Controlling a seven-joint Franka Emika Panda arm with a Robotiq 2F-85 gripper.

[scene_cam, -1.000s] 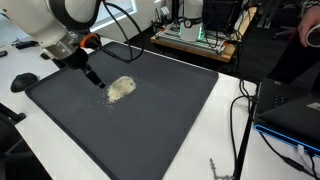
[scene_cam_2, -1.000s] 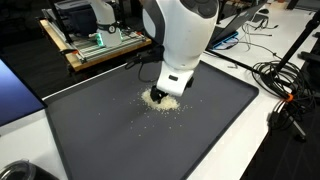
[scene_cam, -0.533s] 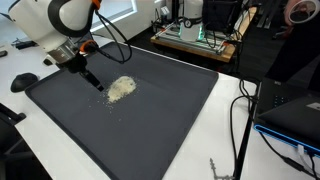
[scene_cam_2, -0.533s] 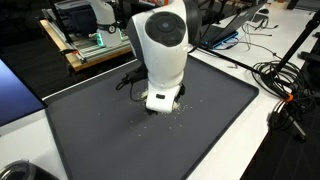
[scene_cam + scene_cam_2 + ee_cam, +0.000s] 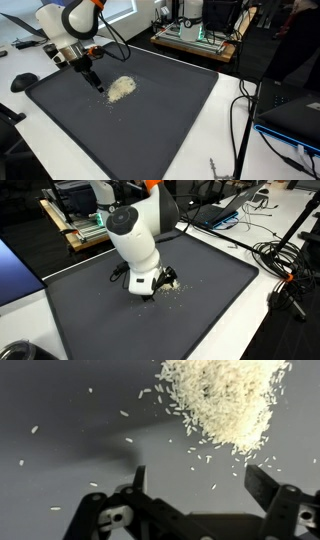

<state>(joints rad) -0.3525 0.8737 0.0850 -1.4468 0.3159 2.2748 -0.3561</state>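
Most of the rice (image 5: 121, 89) sits in one loose heap on the dark mat (image 5: 170, 125) that covers the table (image 5: 215, 125), near the mat's middle. Stray grains (image 5: 128, 440) lie scattered beside the heap, ungathered. The pincer (image 5: 98, 88) hangs low just beside it, fingers apart and holding nothing. In the wrist view only a few loose grains lie between them.
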